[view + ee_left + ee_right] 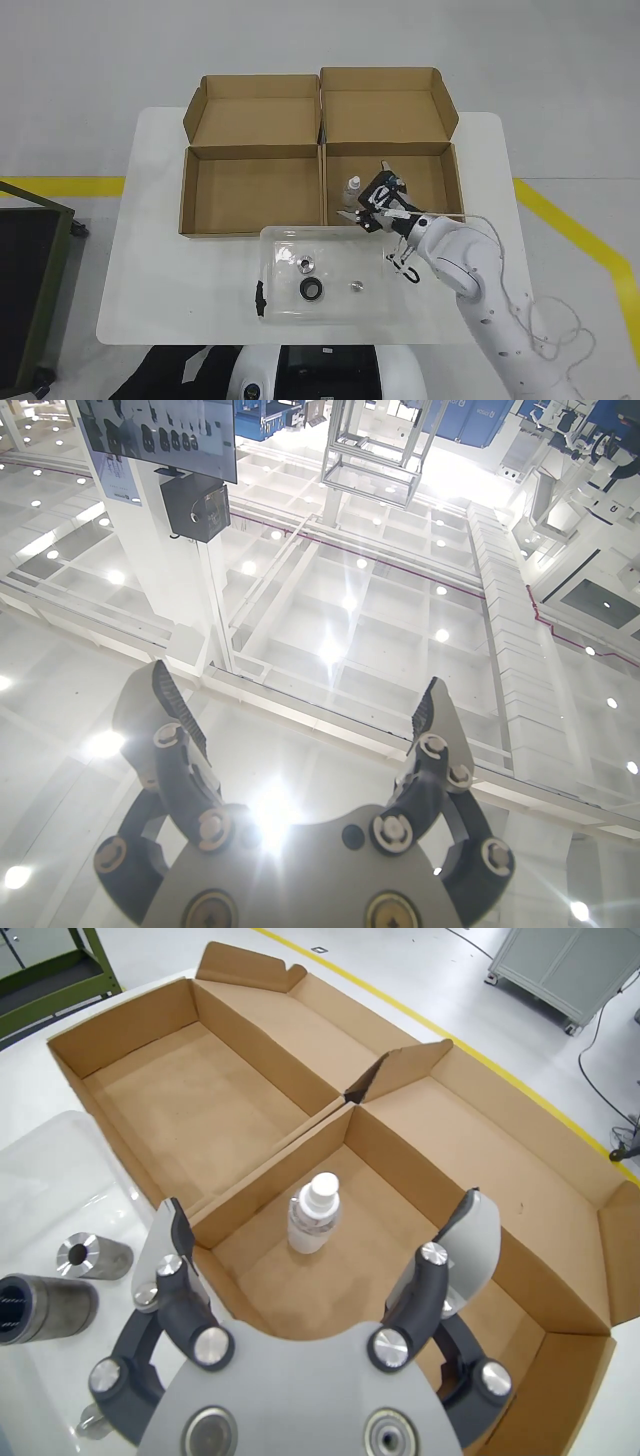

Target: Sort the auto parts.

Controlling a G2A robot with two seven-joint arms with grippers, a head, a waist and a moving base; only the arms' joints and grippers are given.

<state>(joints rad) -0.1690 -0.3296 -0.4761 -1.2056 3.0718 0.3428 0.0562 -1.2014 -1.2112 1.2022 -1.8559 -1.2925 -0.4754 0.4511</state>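
A small white-capped bottle (353, 187) (311, 1228) stands upright inside the right cardboard box (440, 180) (425, 1153), near the wall it shares with the left cardboard box (250, 192) (200, 1093). My right gripper (364, 203) (324, 1203) hovers open high above the table, its fingers apart, well above the bottle and not touching it. The clear tray (285, 240) (45, 1153) holds a steel bushing (305, 265) (92, 1255), a dark bearing sleeve (312, 290) (47, 1308) and a small bolt (356, 286) (92, 1423). My left gripper (300, 695) is open, pointing up at the ceiling.
Both boxes have their lids folded back toward the table's far edge. A small black part (259, 298) lies at the tray's left edge. White table surface (150, 250) is free to the left of the tray and boxes.
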